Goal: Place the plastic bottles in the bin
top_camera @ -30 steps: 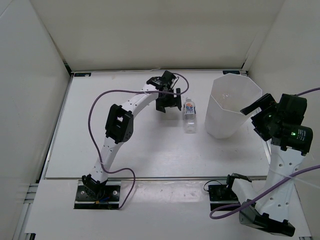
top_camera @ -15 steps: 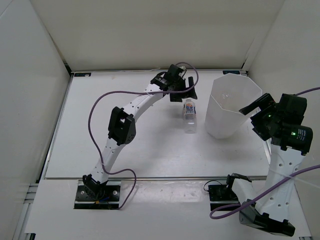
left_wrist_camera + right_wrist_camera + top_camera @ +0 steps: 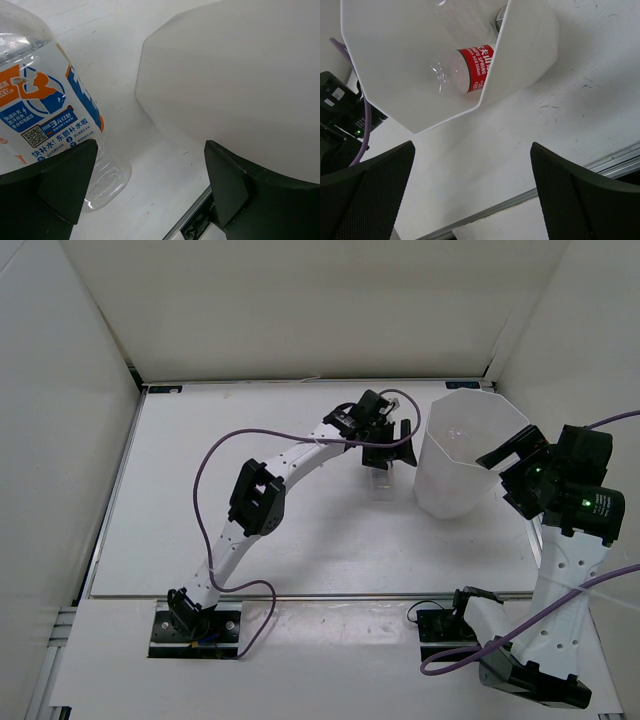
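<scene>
A clear plastic bottle with a white-orange label (image 3: 42, 117) lies on the table left of the bin and beside my left fingers. In the top view only its lower end (image 3: 377, 482) shows under my left gripper (image 3: 390, 454). That gripper (image 3: 150, 195) is open and empty, with the bottle next to its left finger (image 3: 50, 195) and the bin wall (image 3: 240, 85) to the right. The tall translucent white bin (image 3: 466, 422) holds a red-labelled bottle (image 3: 472, 70). My right gripper (image 3: 502, 472) is open and empty beside the bin's right rim (image 3: 485, 97).
The table's near edge rail (image 3: 520, 202) runs below the right gripper. White enclosure walls (image 3: 60, 440) stand at the left, back and right. The left arm's purple cable (image 3: 220, 450) loops over the table's left half.
My left gripper has swung right and nearer, from left of the bottle to over it, close to the bin. The right arm has barely moved.
</scene>
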`<control>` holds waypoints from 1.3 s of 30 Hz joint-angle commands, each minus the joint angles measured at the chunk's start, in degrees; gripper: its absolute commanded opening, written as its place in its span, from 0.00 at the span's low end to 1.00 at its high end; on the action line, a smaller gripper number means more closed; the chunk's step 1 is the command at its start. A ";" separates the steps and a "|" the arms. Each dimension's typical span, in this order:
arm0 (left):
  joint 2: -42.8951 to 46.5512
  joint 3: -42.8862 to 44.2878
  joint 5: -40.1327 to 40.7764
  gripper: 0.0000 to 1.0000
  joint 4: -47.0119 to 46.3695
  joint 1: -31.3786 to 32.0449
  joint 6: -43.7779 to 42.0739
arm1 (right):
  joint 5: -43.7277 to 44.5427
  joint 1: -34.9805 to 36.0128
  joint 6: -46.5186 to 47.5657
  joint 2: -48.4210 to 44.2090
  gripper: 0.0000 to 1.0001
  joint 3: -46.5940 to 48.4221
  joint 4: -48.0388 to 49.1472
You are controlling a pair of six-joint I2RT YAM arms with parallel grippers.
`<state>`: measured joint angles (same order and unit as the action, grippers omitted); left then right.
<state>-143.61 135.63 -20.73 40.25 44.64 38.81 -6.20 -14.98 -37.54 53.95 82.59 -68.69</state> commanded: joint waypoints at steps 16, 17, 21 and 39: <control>5.79 2.09 19.32 1.00 10.55 0.88 -7.69 | -2.50 0.13 0.71 -0.78 1.00 -2.08 3.65; 5.80 2.09 20.11 1.00 10.55 0.88 -7.69 | -3.11 0.13 0.71 -0.78 1.00 -2.08 3.65; 5.19 2.09 21.60 1.00 9.85 0.88 -7.69 | -3.74 0.13 0.71 -0.78 1.00 -1.47 4.17; -0.44 0.77 19.24 1.00 9.32 0.88 -9.45 | -4.26 0.13 1.76 -0.25 1.00 0.73 4.17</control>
<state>-143.68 136.09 -0.40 49.76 45.19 30.24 -9.26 -14.98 -37.26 53.84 81.14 -66.13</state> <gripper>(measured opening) 0.998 0.996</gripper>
